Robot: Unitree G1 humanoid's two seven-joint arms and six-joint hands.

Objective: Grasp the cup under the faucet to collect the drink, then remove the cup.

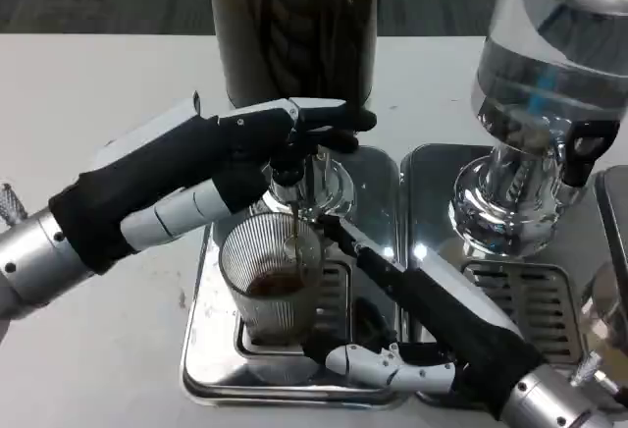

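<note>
At frame centre the cup (275, 286) stands beside open right hand (412, 335) fingers on the drip tray (211, 369), faucet (314, 138) pressed by left hand (245, 163), dark stream running (roughly a third filled); removal is outstanding.

Ribbed clear cup (272, 276), likely glass or plastic, on a glossy, mirror-like metal tray (211, 369); matt white table (88, 104).

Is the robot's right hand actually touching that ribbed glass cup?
Touching. In the head view, the right hand is open beside the cup, its fingers against the base while drink pours in.
</note>
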